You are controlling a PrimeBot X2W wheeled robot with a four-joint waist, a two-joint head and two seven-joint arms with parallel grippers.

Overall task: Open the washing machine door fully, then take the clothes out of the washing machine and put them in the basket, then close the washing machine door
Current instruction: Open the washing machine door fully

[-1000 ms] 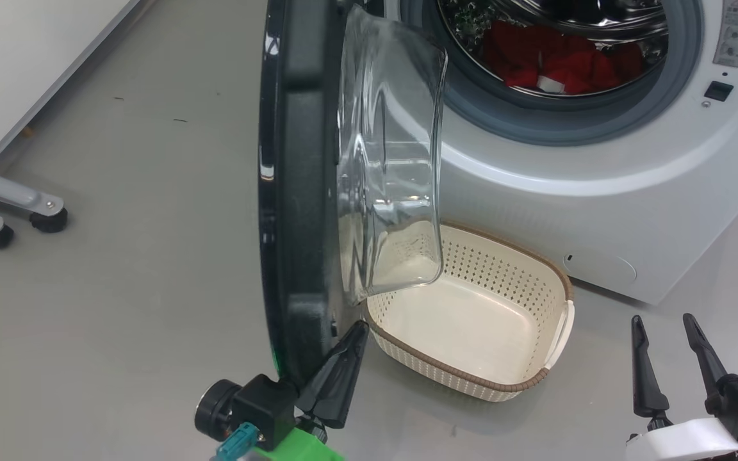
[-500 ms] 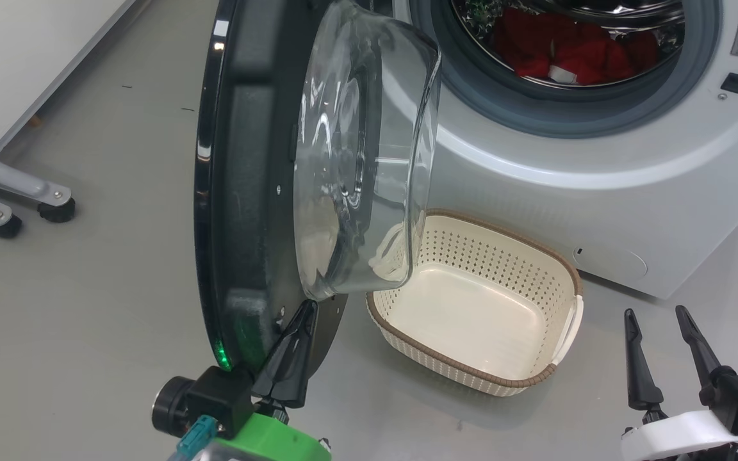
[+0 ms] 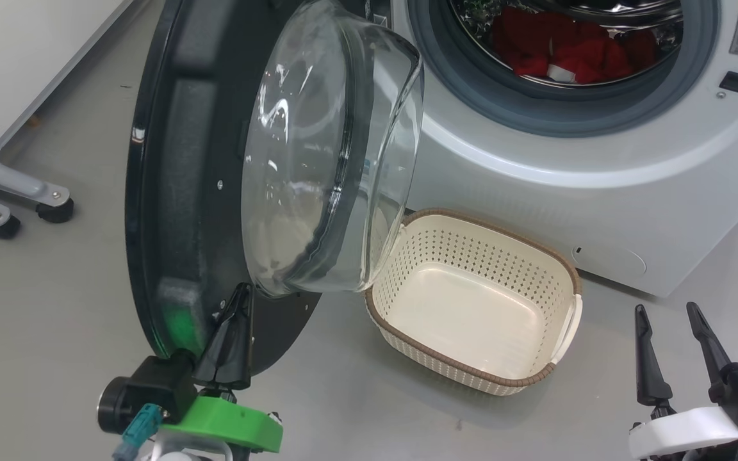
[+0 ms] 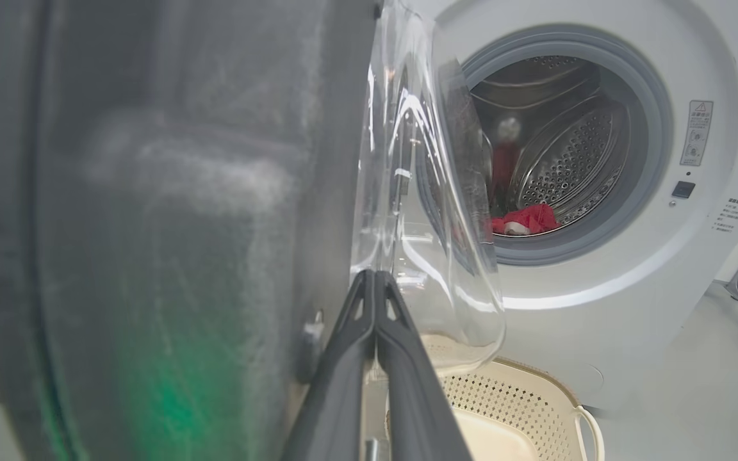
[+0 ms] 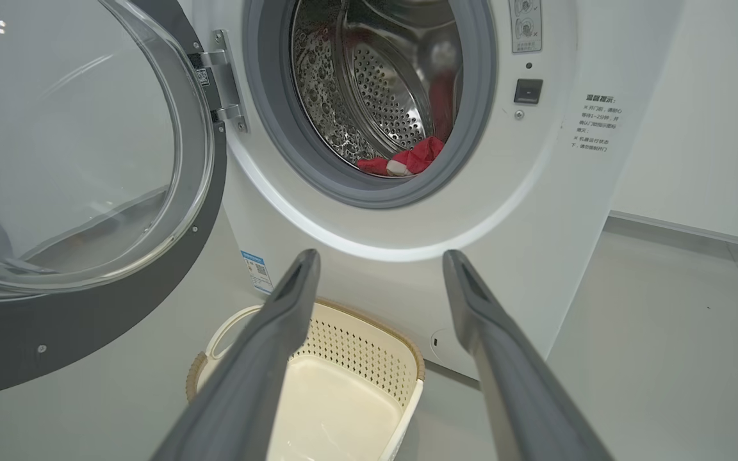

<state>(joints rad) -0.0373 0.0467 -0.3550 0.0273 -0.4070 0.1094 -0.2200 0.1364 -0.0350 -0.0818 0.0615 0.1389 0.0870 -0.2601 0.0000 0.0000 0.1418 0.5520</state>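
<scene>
Currently, left claw (image 3: 239,296) pressed together against the washing machine door (image 3: 177,160), right claw (image 3: 665,308) spread near the basket (image 3: 471,374)

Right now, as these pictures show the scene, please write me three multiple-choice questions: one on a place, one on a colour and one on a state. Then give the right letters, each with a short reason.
1. Where does the basket stand?
A. on the floor in front of the washing machine
B. on top of the washing machine
C. on a shelf

2. What colour are the clothes?
A. blue
B. red
C. yellow

3. In what state is the left gripper?
A. shut
B. wide open
C. shut on the clothes

Right letters:
1 A, because the basket sits on the grey floor below the round opening.
2 B, because red fabric lies inside the washing machine.
3 A, because the left wrist view shows its two fingers pressed together beside the washing machine door.
</scene>
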